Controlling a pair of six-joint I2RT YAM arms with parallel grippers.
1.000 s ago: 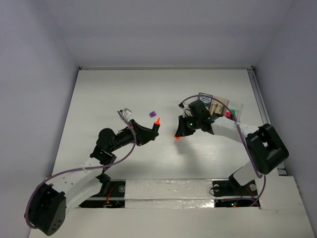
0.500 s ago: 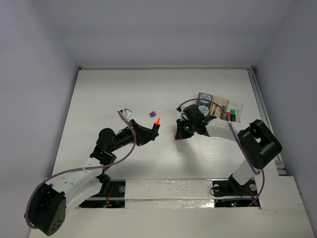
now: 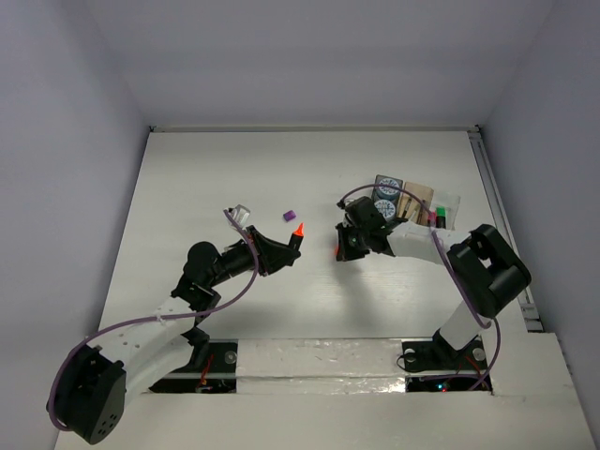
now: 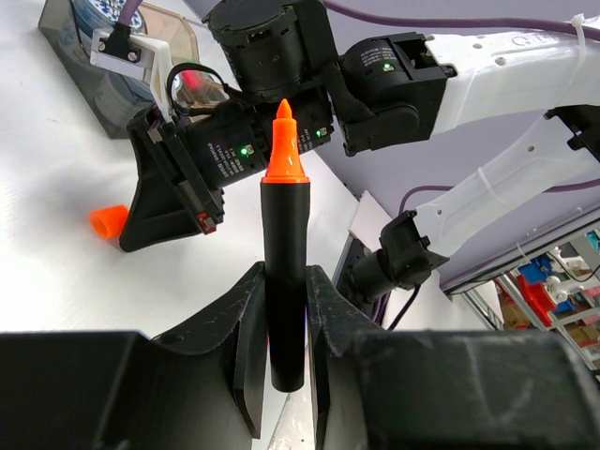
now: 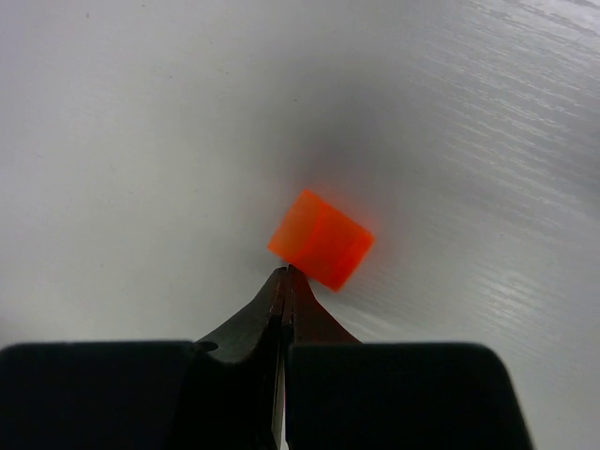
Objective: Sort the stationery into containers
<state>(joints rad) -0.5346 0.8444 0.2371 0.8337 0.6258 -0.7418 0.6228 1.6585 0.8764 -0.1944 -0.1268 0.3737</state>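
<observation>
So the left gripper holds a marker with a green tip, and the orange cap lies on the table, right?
No, the tip is orange, not green; the left wrist view shows it. The left gripper does hold the marker, and the orange cap lies on the table.

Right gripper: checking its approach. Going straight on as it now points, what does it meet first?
Probably the orange cap on the table, just beyond the shut right gripper; height is unclear.

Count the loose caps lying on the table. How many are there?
2. A purple cap lies beyond the tip of the orange marker held by the left end effector. An orange cap lies before the tips of the shut right end effector. Others may be hidden.
</observation>
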